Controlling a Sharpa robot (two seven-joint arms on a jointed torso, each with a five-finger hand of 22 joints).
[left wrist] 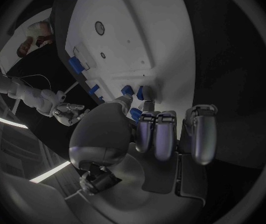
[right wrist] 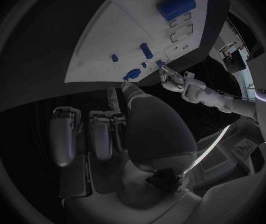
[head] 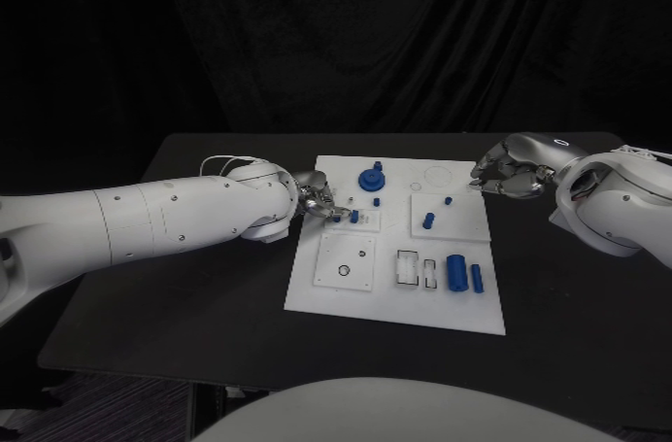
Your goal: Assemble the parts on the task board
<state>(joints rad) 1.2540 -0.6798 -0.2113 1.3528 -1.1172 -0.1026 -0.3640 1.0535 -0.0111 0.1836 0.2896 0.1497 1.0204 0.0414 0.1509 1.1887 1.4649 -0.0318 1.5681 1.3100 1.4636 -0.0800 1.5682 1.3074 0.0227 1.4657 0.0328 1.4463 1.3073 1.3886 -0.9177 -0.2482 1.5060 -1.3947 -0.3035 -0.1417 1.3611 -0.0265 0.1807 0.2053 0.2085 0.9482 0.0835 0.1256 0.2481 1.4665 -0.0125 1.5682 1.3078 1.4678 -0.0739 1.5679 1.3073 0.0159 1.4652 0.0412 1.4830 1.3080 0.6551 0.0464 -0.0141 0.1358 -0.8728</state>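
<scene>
Lay flat mid-table on the black table (head: 183, 296): the white rectangular task board (head: 399, 311), carrying several small blue plastic parts. Stood near its far edge, a blue round knob-like part (head: 371, 180); sat on the raised white square tile at right, a short blue peg (head: 428, 220) with a smaller one beside it; lay side by side near the board's near right corner, a thick blue cylinder (head: 455, 270) and a slimmer blue bar (head: 476, 279), next to a rectangular cut-out.

Reached in over the board's left edge: the left hand (head: 319, 201), fingertips (left wrist: 146, 104) down among a few small blue pieces (head: 354, 216) on the upper-left tile. Fingers curled in and close together; could not tell whether any piece was actually pinched.

Hovered off the board's far right corner: the right hand (head: 507, 178), fingers (right wrist: 100, 137) curled inward side by side, nothing visible in them, apart from the board.
</scene>
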